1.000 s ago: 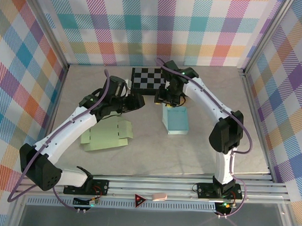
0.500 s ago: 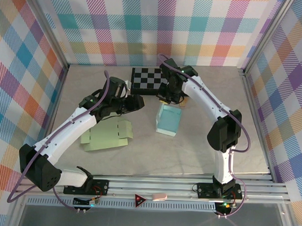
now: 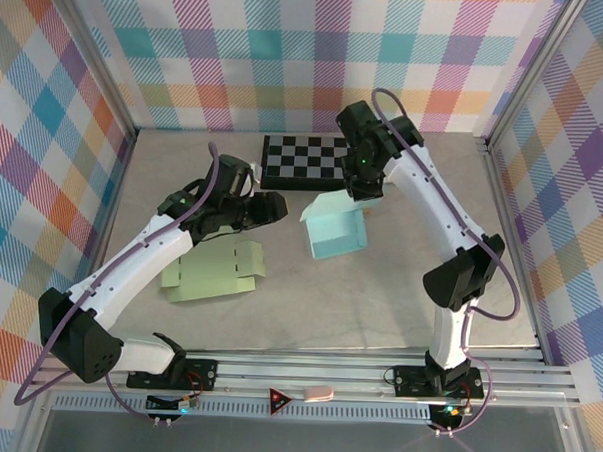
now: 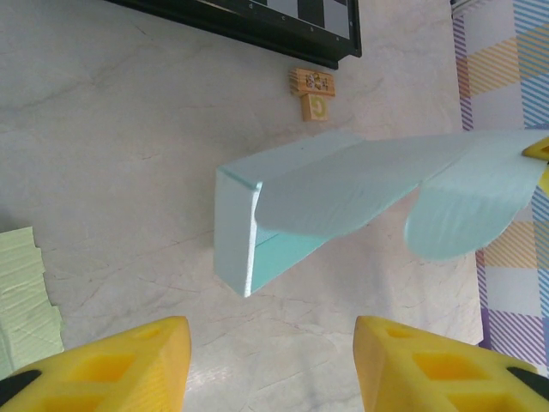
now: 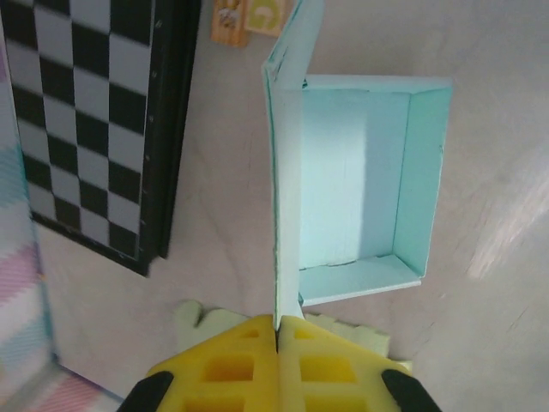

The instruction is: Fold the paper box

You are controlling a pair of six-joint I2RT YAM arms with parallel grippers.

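A light blue paper box [image 3: 339,238] sits open on the table, its lid flap [image 3: 327,207] standing up along the back side. My right gripper [image 3: 352,195] is shut on the flap's edge; in the right wrist view the yellow fingers [image 5: 249,360] pinch the flap [image 5: 287,172] beside the box's open tray [image 5: 360,197]. My left gripper [image 3: 278,207] hangs open just left of the box, nothing between its fingers [image 4: 103,365]. From the left wrist the box [image 4: 236,227] and its raised flap [image 4: 369,184] lie ahead.
A flat green paper box blank [image 3: 214,272] lies at the left front. A black-and-white checkerboard [image 3: 302,158] rests behind the box, with small wooden blocks [image 4: 313,90] between them. Plaid walls enclose the table.
The right gripper shut on the box's lid flap and pulled it up and back, opening the box and turning it slightly. The left arm has stayed put.
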